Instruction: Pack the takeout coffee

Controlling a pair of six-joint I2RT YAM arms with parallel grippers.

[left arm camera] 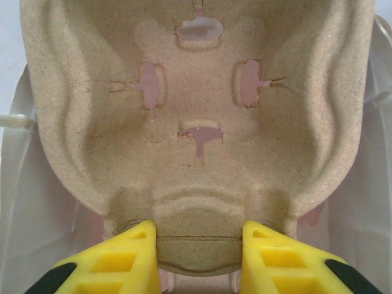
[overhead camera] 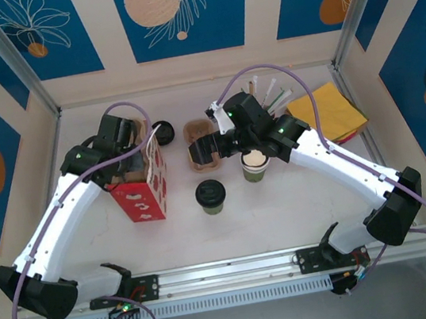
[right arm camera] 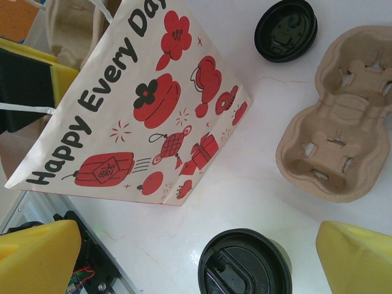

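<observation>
The left fingers (left arm camera: 116, 263) pinch a pulp carrier (left arm camera: 196, 122) inside the bag (overhead camera: 149, 187). The right fingers (right arm camera: 37, 257) spread wide near the lidded coffee (right arm camera: 245, 266) on the counter (right arm camera: 245, 184).

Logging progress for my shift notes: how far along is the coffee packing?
Done: a brown moulded-pulp cup carrier is inside the red-and-white paper bag. In hand: left gripper grips that carrier; open right gripper hovers over the black-lidded green paper cup. Left: the cup is on the table, unbagged.
</observation>
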